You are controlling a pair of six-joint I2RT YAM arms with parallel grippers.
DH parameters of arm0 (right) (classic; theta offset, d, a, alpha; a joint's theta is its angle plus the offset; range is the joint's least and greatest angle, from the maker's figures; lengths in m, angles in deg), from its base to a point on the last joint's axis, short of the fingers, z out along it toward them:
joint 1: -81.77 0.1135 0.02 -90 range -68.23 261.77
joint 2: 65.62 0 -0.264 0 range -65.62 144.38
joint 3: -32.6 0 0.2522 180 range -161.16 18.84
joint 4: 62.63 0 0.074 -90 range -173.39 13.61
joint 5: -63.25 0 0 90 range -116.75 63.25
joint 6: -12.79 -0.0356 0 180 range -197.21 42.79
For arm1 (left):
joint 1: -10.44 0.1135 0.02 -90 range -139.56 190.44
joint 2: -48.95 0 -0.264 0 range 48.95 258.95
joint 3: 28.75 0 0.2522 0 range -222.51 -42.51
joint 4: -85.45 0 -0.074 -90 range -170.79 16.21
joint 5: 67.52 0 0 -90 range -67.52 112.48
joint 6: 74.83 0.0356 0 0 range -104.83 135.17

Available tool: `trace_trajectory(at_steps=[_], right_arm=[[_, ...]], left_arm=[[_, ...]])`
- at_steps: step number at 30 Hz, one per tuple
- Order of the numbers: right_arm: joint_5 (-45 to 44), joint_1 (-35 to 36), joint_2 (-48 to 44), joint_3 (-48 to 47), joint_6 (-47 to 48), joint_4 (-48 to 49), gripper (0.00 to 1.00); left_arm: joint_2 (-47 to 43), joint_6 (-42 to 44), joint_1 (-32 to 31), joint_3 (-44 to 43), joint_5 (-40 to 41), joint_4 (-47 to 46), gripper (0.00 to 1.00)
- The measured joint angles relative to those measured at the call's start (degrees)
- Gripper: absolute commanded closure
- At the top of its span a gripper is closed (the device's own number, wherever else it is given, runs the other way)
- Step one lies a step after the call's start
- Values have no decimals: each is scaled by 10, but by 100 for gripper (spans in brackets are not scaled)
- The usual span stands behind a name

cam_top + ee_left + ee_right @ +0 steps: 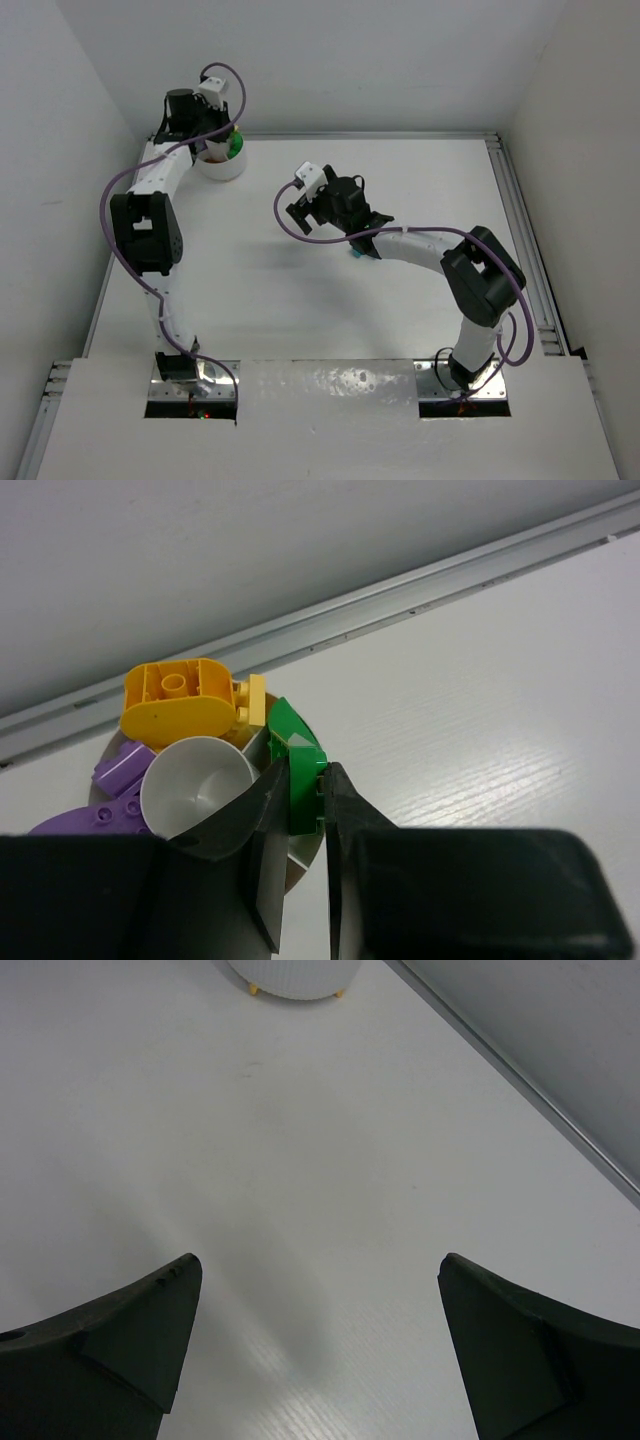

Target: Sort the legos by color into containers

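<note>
The white divided bowl (222,168) stands at the table's far left, and its ribbed wall (295,975) shows at the top of the right wrist view. My left gripper (305,774) hangs over the bowl's rim, shut on a green lego (290,730). Around the bowl's round middle cup (195,780), an orange-yellow lego (175,695) with a paler yellow brick (252,700) fills one section, and purple legos (122,767) fill another. A teal lego (353,256) lies on the table, partly under the right arm. My right gripper (318,1270) is open over bare table.
A metal rail (400,590) runs along the table's back edge just behind the bowl, with the white wall behind it. Another rail (520,230) lines the right side. The right arm's forearm (420,245) stretches across mid-table.
</note>
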Motion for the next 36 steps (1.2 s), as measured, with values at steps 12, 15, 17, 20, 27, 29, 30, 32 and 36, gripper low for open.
trace_trajectory(at_steps=[12,15,17,20,27,29,30,32,36], right_arm=[[0,0,0,0,0,0,1],[0,0,0,0,0,0,1],[0,0,-1,0,2,-1,1],[0,0,-2,0,2,-2,1],[0,0,-3,0,3,-2,1],[0,0,-3,0,3,-2,1],[0,0,-3,0,3,-2,1],[0,0,-3,0,3,-2,1],[0,0,-3,0,5,-2,1]], left_arm=[[12,-54,-7,16,88,-41,100],[12,-64,-7,16,94,-44,100],[12,-68,-7,19,94,-45,100],[12,-75,-7,20,89,-45,100],[12,-78,-8,20,77,-45,100],[12,-78,-9,20,76,-44,100],[12,-78,-10,20,76,-44,100],[12,-79,-10,24,75,-45,100],[13,-79,-10,41,75,-45,100]])
